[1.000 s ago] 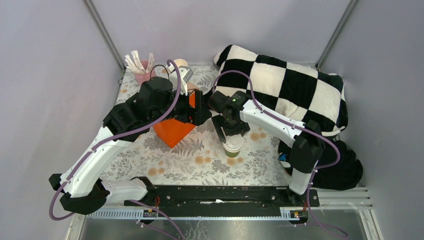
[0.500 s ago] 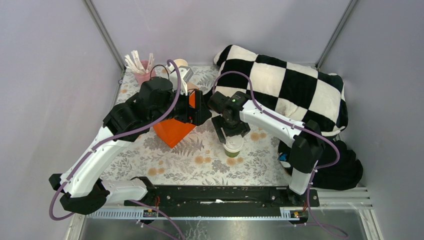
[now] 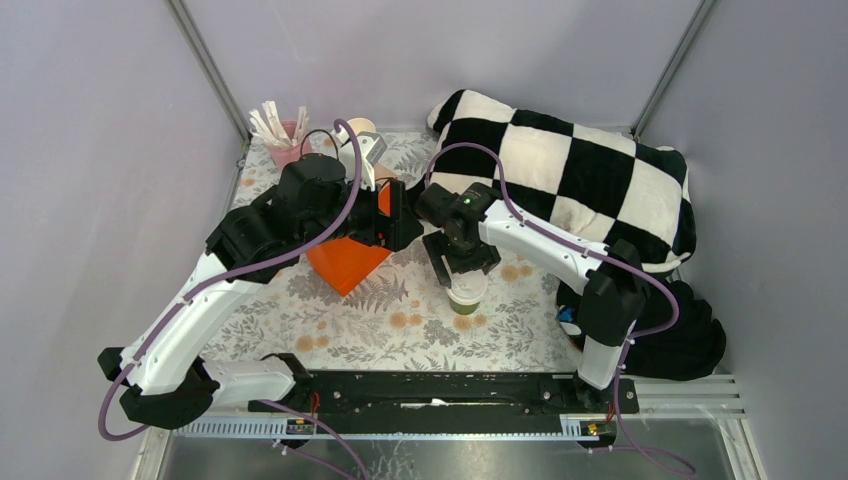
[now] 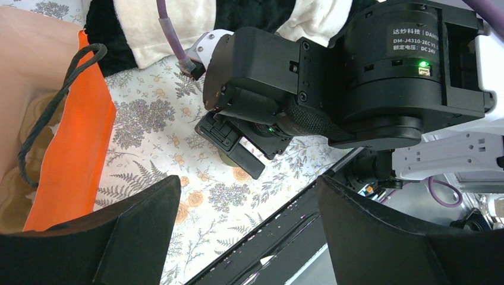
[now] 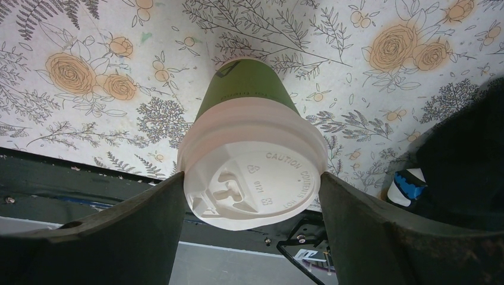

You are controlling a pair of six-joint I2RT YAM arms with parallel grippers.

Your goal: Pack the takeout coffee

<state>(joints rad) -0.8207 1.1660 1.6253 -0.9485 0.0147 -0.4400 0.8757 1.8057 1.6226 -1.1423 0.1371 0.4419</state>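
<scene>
Takeout coffee point(image 5: 252, 172) on floral tablecloth point(image 5: 89, 71), within wide-spread right claw point(image 5: 252, 184); left claw point(image 4: 248, 183) agape, empty.

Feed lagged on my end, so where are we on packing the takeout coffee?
Done: the takeout coffee is lidded and upright on the table. In hand: the right hand straddles its lid, close against the rim; I cannot tell whether it grips. Left: lifting the cup into the orange bag, beside which the left hand hangs open.
</scene>
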